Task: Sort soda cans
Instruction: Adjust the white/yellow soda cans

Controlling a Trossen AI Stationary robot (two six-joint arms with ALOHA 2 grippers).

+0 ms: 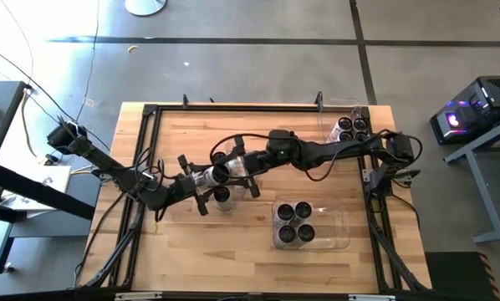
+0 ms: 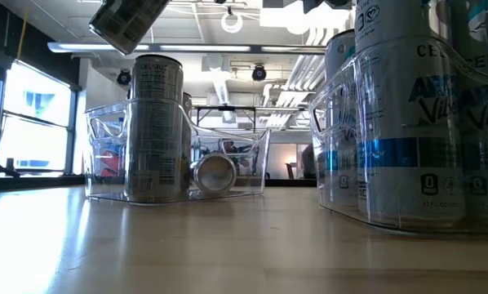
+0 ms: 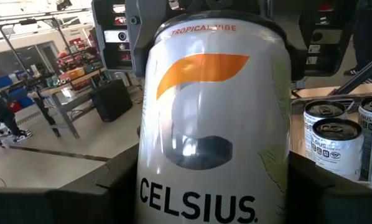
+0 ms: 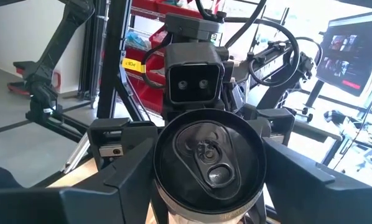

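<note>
Meeting mid-table, left gripper holds one can sideways so right gripper, squeezing in, can take it.

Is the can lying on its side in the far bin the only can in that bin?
No. In the low view an upright can stands beside the tipped can inside the clear bin.

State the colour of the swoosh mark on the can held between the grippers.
Orange, on the white can; clearest in the left wrist view.
</note>
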